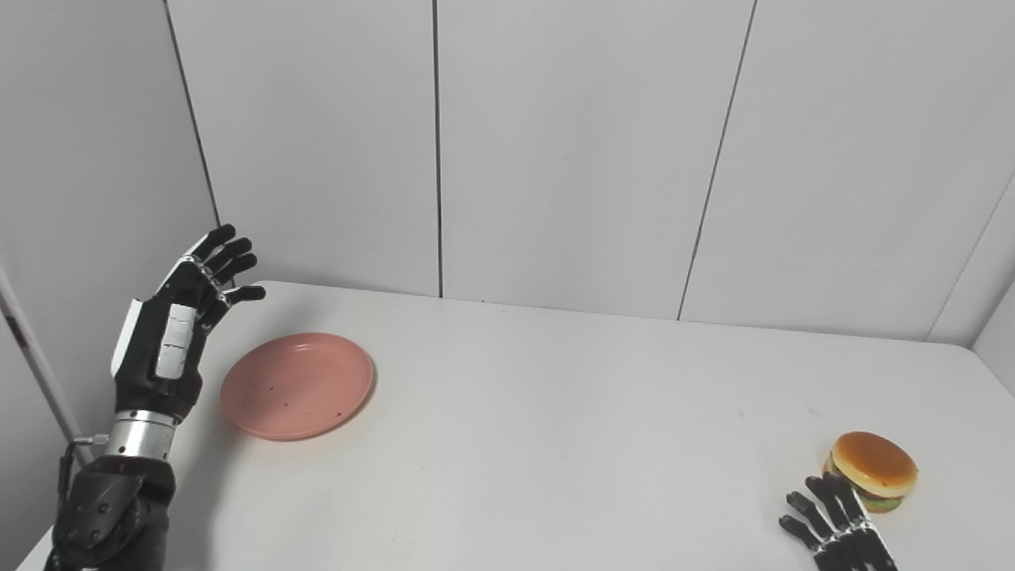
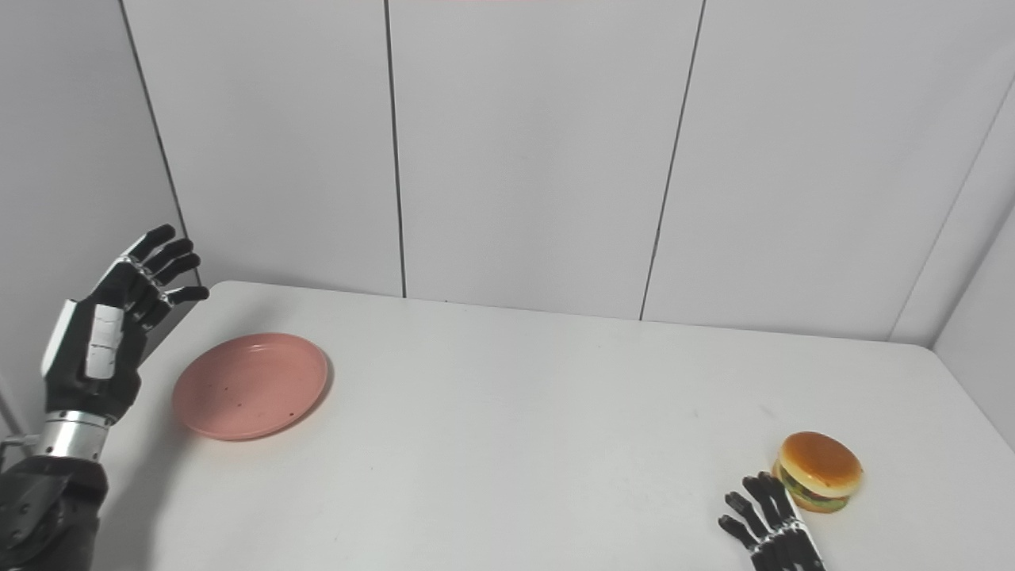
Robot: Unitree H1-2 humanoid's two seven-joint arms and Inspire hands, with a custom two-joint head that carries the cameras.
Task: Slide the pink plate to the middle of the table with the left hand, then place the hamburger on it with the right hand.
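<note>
So over on the far left, the left hand [image 1: 178,317] is raised off the table, held upright with its back to the camera, fingers [image 1: 224,252] stretched out and slightly fanned apart, holding nothing at all. It hangs just left of the pink plate [image 1: 297,385] without touching it, and you can see the metal wrist cuff and dark forearm coming up from the bottom left corner. The plate itself sits flat on the white table [image 1: 555,444], way over on the left side near the back corner, empty apart from a few tiny dark specks on it. The whole middle stretch of the table is just plain white surface, with grey wall panels [image 1: 571,151] behind. Then on the far right, close to the front edge, there's the hamburger [image 1: 872,469], sitting upright with its shiny bun on top and a bit of green peeking out underneath. Right next to it, just to its left and below, the right hand [image 2: 765,523] pokes in from the bottom edge, fingers [image 2: 737,506] extended and apart, gripping nothing. Its fingertips look to be right up against the burger, but I honestly can't tell if they're actually touching.
</note>
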